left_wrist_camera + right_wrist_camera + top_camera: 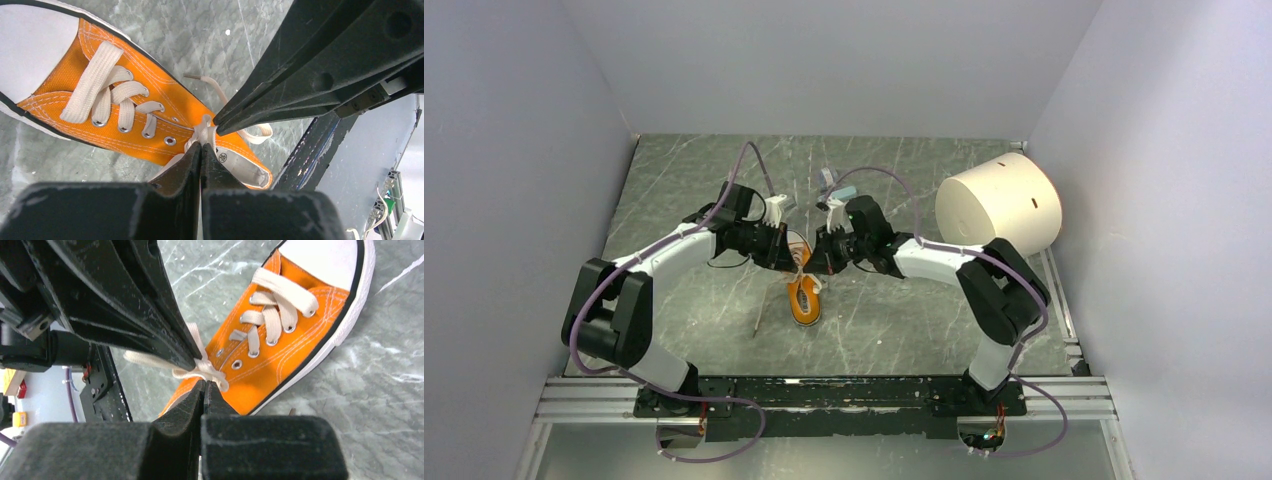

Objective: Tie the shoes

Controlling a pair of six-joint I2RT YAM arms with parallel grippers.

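Note:
The orange sneaker [804,296] with white toe cap lies on the grey table, toe away from the arm bases. It also shows in the left wrist view [125,107] and the right wrist view [280,335]. Its cream laces [206,131] bunch above the top eyelets. My left gripper [201,144] is shut on the lace there, and my right gripper [204,381] is shut on the lace [200,367] from the opposite side. The two grippers' tips meet over the shoe's tongue [809,262]. A loose lace end [212,86] trails on the table beside the shoe.
A large white cylinder [999,205] lies on its side at the back right. Grey walls enclose the table on three sides. A thin lace strand [759,310] runs left of the shoe. The metal rail [824,395] with the arm bases is at the front.

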